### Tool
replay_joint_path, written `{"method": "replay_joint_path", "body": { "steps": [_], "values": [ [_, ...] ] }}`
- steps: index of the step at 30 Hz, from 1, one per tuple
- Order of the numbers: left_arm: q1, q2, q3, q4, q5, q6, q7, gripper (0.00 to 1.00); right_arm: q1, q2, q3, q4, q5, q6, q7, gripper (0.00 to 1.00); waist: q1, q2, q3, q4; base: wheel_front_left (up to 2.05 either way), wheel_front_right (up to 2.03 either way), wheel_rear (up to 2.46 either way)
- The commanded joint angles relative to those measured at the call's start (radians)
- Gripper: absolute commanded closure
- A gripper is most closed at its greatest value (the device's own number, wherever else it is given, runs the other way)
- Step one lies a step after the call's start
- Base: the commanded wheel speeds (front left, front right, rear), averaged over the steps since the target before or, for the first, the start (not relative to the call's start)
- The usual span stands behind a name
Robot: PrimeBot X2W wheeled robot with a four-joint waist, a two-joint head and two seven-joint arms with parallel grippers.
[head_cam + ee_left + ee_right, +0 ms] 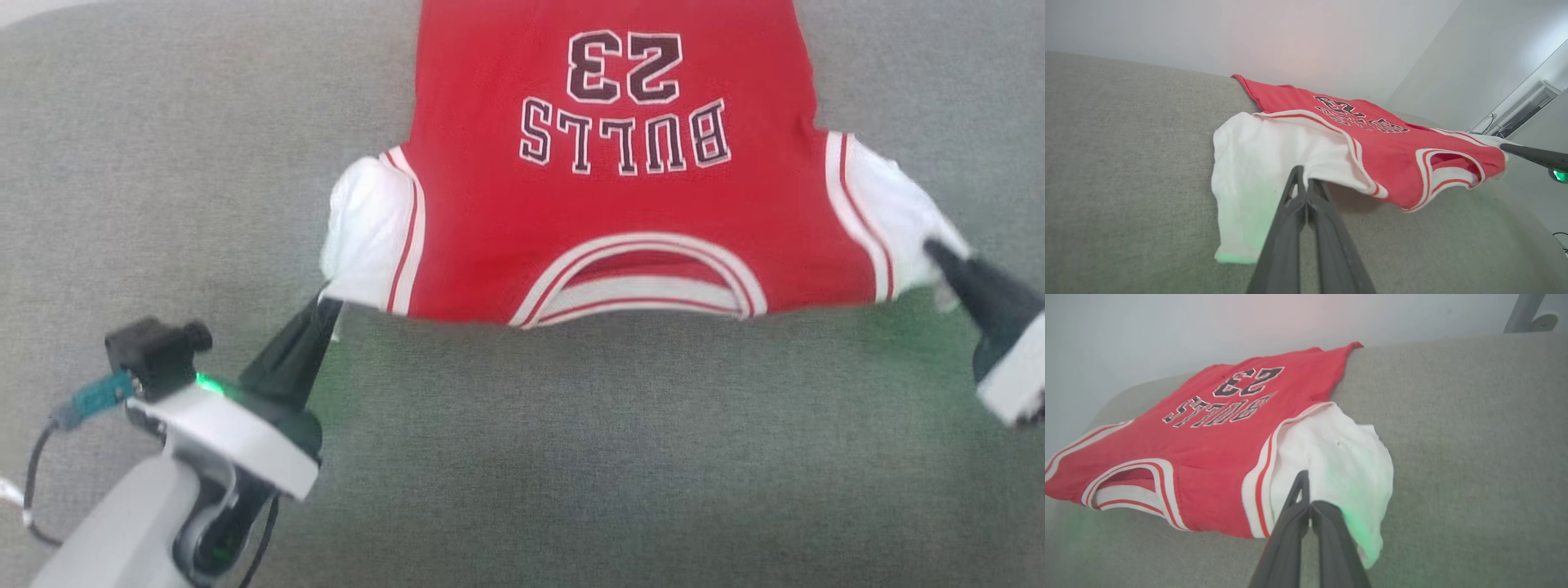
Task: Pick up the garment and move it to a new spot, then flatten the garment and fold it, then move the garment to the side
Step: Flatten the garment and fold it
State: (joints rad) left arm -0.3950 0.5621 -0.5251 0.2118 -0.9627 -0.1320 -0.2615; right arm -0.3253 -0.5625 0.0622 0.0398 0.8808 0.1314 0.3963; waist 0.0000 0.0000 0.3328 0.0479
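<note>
spanning the gap between left hand (330,305) and right hand (932,247) — the garment (620,204), each hand pinching a white sleeve (367,237)

Open grey table (571,457) runs along the near side of the shirt (612,204) and out past both sleeves, free for passing, while the spread shirt, the left end effector (331,306) and the right end effector (935,249), each clamped on a white sleeve, block the middle band.
</note>
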Motion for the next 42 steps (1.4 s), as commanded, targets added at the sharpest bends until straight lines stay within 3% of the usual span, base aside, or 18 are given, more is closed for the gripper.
{"method": "replay_joint_path", "body": {
  "steps": [1,14,20,25,33,42],
  "values": [
    [0.021,0.008,0.014,-0.008,0.024,0.002,-0.004,1.00,0.027,0.004,-0.007,-0.013,-0.010,-0.001,0.003,1.00,0.0000,0.0000,-0.003,0.003,0.00,0.00,0.00],
    [0.305,-0.083,0.182,-0.113,0.173,0.002,-0.004,1.00,0.354,0.108,-0.133,-0.248,-0.101,-0.001,0.100,1.00,0.0000,0.0000,-0.013,-0.001,0.00,0.00,0.00],
    [0.456,-0.092,0.260,-0.194,0.209,0.002,-0.004,1.00,0.449,0.145,-0.195,-0.339,-0.127,-0.002,0.166,1.00,0.0000,0.0000,-0.016,-0.012,0.00,0.00,0.00],
    [0.512,-0.095,0.269,-0.237,0.226,0.002,-0.004,1.00,0.489,0.177,-0.235,-0.390,-0.141,-0.002,0.202,1.00,0.0000,0.0000,-0.014,-0.009,0.00,0.00,0.00],
    [0.411,-0.111,0.186,-0.197,0.237,0.002,0.016,1.00,0.438,0.181,-0.175,-0.362,-0.157,-0.001,0.233,1.00,0.0000,0.0000,-0.014,0.001,0.00,0.00,0.00],
    [0.307,-0.155,0.120,-0.044,0.246,0.002,0.001,1.00,0.351,0.105,-0.020,-0.159,-0.239,-0.001,0.084,1.00,0.0000,0.0000,0.001,0.009,0.00,0.00,0.00]
  ]
}}
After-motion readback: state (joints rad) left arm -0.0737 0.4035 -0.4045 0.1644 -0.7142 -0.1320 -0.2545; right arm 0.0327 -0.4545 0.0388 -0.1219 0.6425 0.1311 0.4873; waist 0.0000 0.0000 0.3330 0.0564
